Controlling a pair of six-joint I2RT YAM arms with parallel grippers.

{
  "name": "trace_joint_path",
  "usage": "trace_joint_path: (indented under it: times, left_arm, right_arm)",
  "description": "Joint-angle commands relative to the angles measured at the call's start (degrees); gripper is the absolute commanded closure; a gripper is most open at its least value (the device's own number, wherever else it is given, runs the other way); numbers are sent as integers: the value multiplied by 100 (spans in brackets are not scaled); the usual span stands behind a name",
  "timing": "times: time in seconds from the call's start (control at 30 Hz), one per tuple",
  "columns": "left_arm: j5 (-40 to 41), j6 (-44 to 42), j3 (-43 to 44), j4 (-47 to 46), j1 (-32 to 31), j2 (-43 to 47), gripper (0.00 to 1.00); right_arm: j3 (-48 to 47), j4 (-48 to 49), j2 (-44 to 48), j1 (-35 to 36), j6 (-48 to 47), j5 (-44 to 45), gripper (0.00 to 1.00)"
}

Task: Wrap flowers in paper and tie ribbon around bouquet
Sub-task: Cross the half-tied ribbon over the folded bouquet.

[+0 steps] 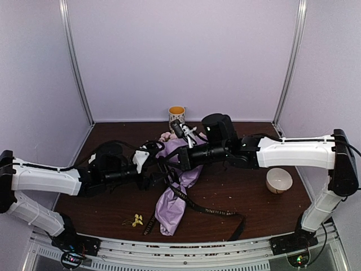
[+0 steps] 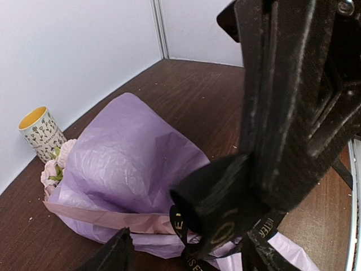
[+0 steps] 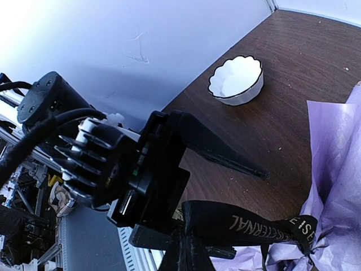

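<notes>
The bouquet (image 1: 176, 192) lies across the middle of the table as a lilac paper (image 2: 127, 169) cone. Pink flowers (image 1: 166, 137) show at its far, wide end (image 2: 56, 164). The black ribbon (image 1: 211, 210) with light lettering runs from the cone's middle out to the right front. My right gripper (image 1: 176, 159) is shut on the ribbon (image 3: 254, 226) just above the cone; its fingers (image 3: 192, 254) pinch it at the bottom of the right wrist view. My left gripper (image 2: 189, 251) is open beside it, a ribbon loop (image 2: 186, 226) hanging between its spread fingers (image 2: 115, 251).
A patterned mug (image 1: 176, 114) with a yellow inside stands at the back wall, just beyond the flowers. A white scalloped bowl (image 1: 278, 180) sits at the right. A few loose yellow blossoms (image 1: 136, 220) lie near the front edge. Both arms meet over the bouquet.
</notes>
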State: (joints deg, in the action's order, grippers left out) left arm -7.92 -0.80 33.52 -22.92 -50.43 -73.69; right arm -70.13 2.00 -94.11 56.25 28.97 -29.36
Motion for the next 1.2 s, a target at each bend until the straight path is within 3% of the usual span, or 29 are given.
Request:
trace_joint_path:
  times: [0.0,0.2,0.4,0.53,0.6,0.67,0.8,1.17]
  left_arm:
    - [-181,151,161,-714,82,-166,33]
    - [-353,210,190,-1094,108,-354,55]
    - [-620,334,200,-1378,146,-576,61]
    - [-669,382,170,-1552,161,-641,90]
    - [-647,454,133,-1582,182,-640,100]
    - [-609,541,32,-1629,199,-625,100]
    - [-404,765,-198,-1686,259,-632,100]
    - [-260,1210,-412,-1631,405,-695,100]
  right_arm:
    - [-209,213,-38,27,64,111,100]
    - [-285,233,-97,29,94,85,100]
    - [-408,120,-156,34,50,64,100]
    - [-485,-44,-212,31,-36,54,100]
    - [-505,-222,-195,29,-148,106,91]
    - [-432,-424,-107,1,-303,423,80]
    - [-97,-535,-69,-177,-344,893,67]
    - [-432,-927,-1026,-206,-675,953,66]
